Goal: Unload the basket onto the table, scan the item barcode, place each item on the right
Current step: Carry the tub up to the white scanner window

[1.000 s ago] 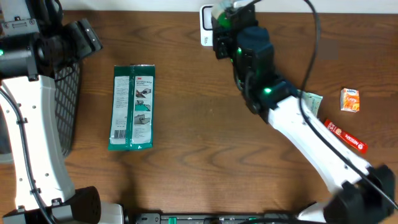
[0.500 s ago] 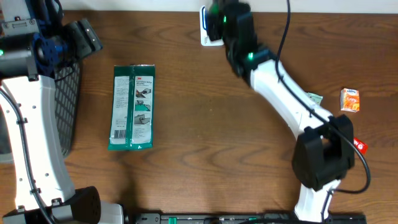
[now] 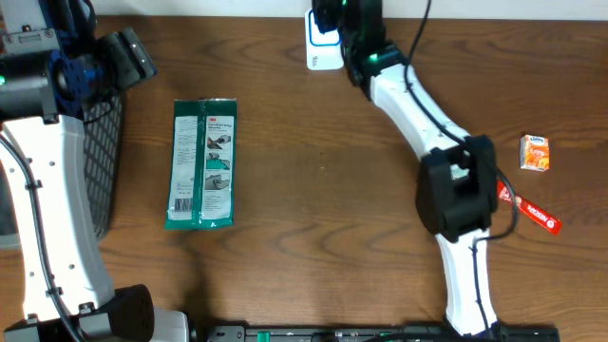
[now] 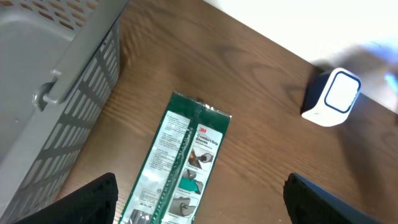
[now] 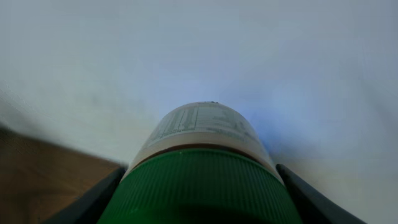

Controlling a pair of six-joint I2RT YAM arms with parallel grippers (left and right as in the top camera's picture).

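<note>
While your right gripper (image 5: 202, 202) clamps the green-capped bottle (image 5: 200, 158) at the desk's (image 3: 313, 190) far edge, just beside the scanner (image 3: 321, 46), you are in the scanning step. Next, turn its label (image 5: 198, 124) toward the scanner's window. Your left gripper (image 4: 199, 180) hangs open and empty.

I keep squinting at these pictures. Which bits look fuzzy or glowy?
Right wrist view: the bottle is close and fairly sharp, the background a pale blur with a bluish glow. Left wrist view: the green packet is crisp, but a smear blurs the corner beyond the scanner. Overhead view: mostly clear, but the moving right arm is a bit blurred and small green lights glow on the arms.
</note>
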